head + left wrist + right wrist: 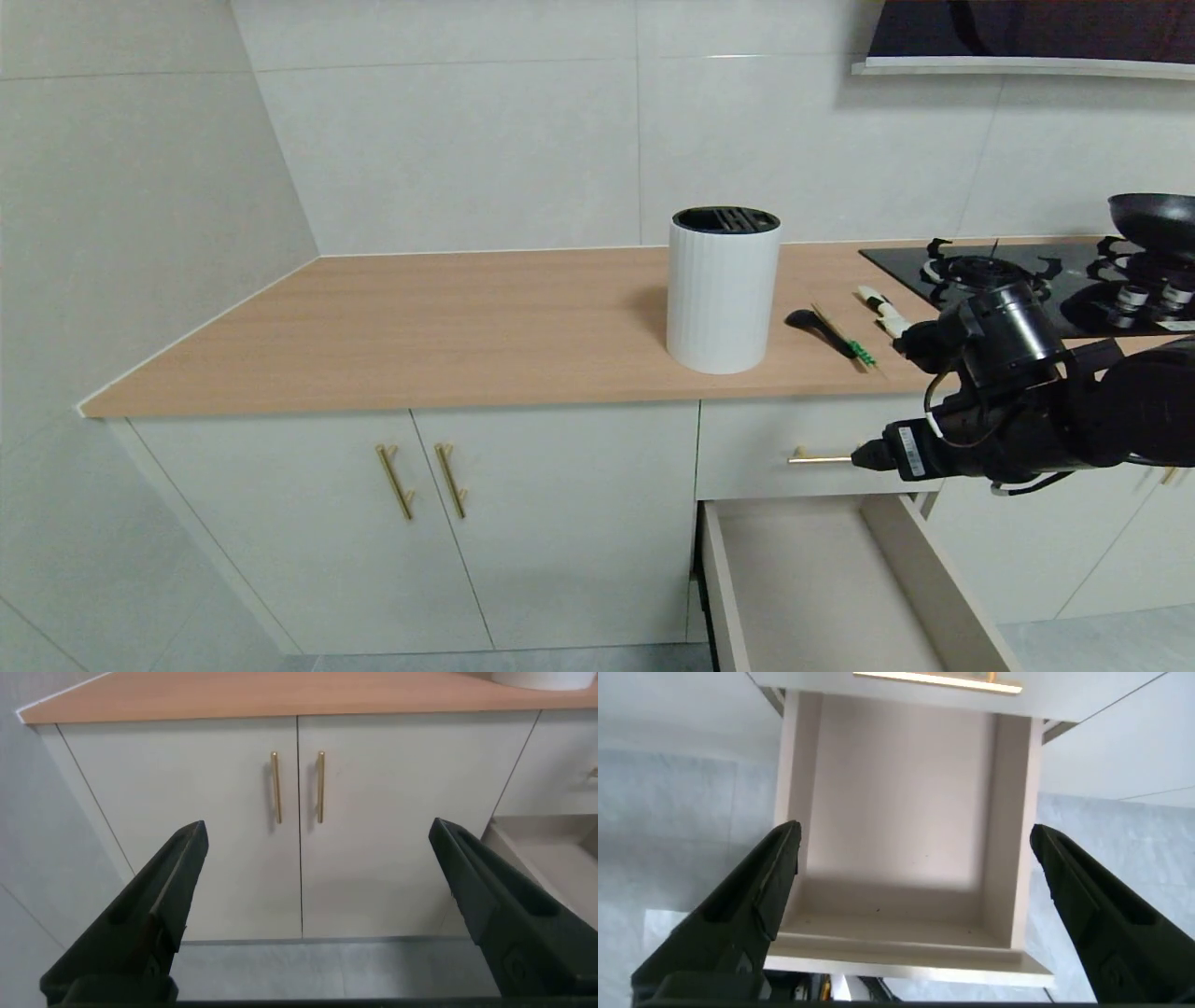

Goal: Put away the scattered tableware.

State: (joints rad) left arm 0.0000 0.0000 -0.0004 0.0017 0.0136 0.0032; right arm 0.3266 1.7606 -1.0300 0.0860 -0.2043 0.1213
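Note:
A black spoon [814, 323], a pair of chopsticks [843, 340] with green ends and a white-handled utensil [883, 312] lie on the wooden counter [467, 322], to the right of a white ribbed utensil holder [723, 291]. My right arm [1013, 392] hangs in front of the counter edge, over an open drawer [812, 588]. My right gripper [915, 833] is open and holds nothing, directly above the bare drawer [906, 812]. My left gripper [318, 831] is open and holds nothing, low in front of the cabinet doors [299, 831].
A black gas hob [1018, 275] with a dark pot [1153, 217] sits at the counter's right end. A shut drawer with a gold handle [820, 457] lies above the open one. The double doors carry gold handles [422, 481]. Tiled walls close off the back and left.

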